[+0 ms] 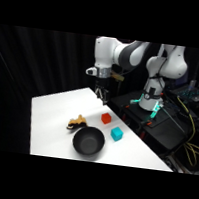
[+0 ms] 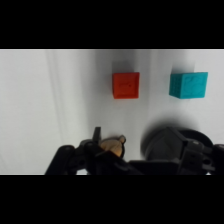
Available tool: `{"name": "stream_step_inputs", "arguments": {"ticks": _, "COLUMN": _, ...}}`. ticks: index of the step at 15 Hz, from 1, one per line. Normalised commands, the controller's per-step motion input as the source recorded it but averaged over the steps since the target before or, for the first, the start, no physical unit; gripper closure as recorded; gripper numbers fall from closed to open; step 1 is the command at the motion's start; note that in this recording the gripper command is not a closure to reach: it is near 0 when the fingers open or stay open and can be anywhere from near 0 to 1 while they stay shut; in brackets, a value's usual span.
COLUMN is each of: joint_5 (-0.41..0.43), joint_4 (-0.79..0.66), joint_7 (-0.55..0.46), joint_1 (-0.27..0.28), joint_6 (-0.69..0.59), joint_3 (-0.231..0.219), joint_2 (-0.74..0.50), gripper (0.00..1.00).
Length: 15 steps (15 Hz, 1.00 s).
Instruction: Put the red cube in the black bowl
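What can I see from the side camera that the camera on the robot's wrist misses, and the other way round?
Only the side view shows most of the white arm, its base with cables, the gripper hanging above the table, and the full black bowl lying empty. Only the wrist view shows the cubes' top faces from straight above and the gripper's black linkage close up. Both show the red cube, the cyan cube and the small tan and dark object.

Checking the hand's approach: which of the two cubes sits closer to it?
The red cube, which lies nearer the hand hanging above the table; the cyan cube sits farther off, beside the black bowl.
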Motion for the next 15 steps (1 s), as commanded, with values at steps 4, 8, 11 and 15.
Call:
{"name": "stream_step_inputs", "arguments": {"ticks": 4, "joint_5": 0.276, "joint_4": -0.29, "joint_7": -0.19, "joint_1": 0.025, "joint_6": 0.43, "joint_3": 0.011, "joint_2": 0.0, "gripper": 0.0}}
{"name": "stream_step_inputs", "arguments": {"ticks": 8, "joint_5": 0.288, "joint_4": -0.13, "joint_7": -0.25, "joint_1": 0.016, "joint_6": 0.4, "joint_3": 0.017, "joint_2": 0.13, "gripper": 0.0}}
{"name": "stream_step_inputs", "arguments": {"ticks": 11, "joint_5": 0.286, "joint_4": -0.09, "joint_7": -0.29, "joint_1": -0.001, "joint_6": 0.37, "joint_3": 0.061, "joint_2": 0.15, "gripper": 0.0}}
{"name": "stream_step_inputs", "arguments": {"ticks": 15, "joint_5": 0.172, "joint_4": -0.09, "joint_7": -0.2, "joint_1": -0.031, "joint_6": 0.35, "joint_3": 0.107, "joint_2": 0.14, "gripper": 0.0}}
